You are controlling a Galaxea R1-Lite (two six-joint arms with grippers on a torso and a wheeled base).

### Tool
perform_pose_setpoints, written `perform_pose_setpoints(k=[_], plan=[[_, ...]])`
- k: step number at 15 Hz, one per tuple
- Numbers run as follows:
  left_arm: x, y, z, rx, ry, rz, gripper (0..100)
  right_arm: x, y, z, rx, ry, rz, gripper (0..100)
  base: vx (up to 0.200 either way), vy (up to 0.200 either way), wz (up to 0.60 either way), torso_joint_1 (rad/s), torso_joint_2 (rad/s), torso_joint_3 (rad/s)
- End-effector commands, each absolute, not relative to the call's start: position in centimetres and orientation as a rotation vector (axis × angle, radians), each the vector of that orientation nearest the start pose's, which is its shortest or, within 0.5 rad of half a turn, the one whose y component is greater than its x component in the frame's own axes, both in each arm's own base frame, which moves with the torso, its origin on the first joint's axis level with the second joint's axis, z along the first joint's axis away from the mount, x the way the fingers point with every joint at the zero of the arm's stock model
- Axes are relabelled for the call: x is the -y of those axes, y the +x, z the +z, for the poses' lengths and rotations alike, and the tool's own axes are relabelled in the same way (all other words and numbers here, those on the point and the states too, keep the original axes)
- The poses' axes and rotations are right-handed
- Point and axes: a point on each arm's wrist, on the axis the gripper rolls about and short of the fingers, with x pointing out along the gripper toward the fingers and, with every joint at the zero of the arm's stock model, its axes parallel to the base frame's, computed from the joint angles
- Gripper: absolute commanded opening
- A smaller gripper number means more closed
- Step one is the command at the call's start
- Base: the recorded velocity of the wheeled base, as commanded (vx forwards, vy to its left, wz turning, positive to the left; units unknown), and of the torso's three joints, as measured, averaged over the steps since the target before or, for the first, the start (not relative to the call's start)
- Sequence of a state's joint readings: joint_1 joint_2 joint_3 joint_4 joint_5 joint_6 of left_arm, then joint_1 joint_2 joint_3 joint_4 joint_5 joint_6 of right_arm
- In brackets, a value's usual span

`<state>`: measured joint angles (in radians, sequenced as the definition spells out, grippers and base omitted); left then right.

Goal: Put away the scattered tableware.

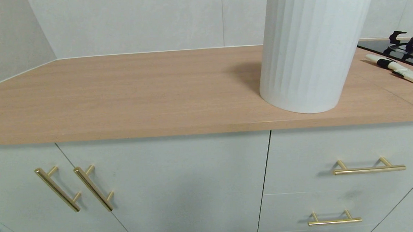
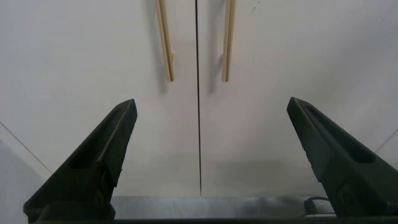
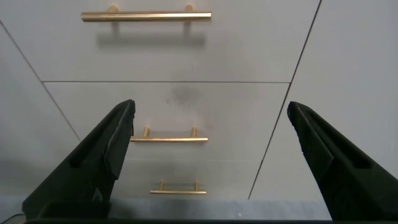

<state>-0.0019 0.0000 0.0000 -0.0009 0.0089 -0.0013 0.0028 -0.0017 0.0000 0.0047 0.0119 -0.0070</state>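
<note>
Container (image 1: 304, 52): one, white, ribbed, upright on the right half of the counter (image 1: 139, 94). Its rim is out of frame, so contents cannot be told.
Utensils (image 1: 382, 61): two, pale with black bands, lying close together on the counter between container and stove (image 1: 404, 50); kind unclear.
Door handles (image 1: 58, 189): two, gold, side by side.
Drawer handles (image 3: 146, 17): three, gold, stacked.
Left gripper (image 2: 211, 104): fingers spread wide, holding nothing, facing the doors.
Right gripper (image 3: 210, 107): likewise spread and empty, facing the drawers.

Left gripper (image 2: 210, 103) and right gripper (image 3: 210, 105): jaws spread wide.
</note>
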Motion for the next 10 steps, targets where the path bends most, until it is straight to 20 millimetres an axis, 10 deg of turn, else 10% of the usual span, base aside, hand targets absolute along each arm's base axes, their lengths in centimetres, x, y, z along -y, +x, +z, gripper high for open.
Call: perform_pose_setpoints(k=[1,10], plan=[[-0.02,-2.28,7.56,0.002,-0.002,0.008,100,-0.02,-2.29,7.54,-0.003,-0.008,0.015,100,0.0,0.0,0.0,0.0,0.0,0.0],[-0.02,-2.28,7.56,0.002,-0.003,0.008,100,-0.02,-2.28,7.5,-0.005,-0.008,0.015,100,0.0,0.0,0.0,0.0,0.0,0.0]])
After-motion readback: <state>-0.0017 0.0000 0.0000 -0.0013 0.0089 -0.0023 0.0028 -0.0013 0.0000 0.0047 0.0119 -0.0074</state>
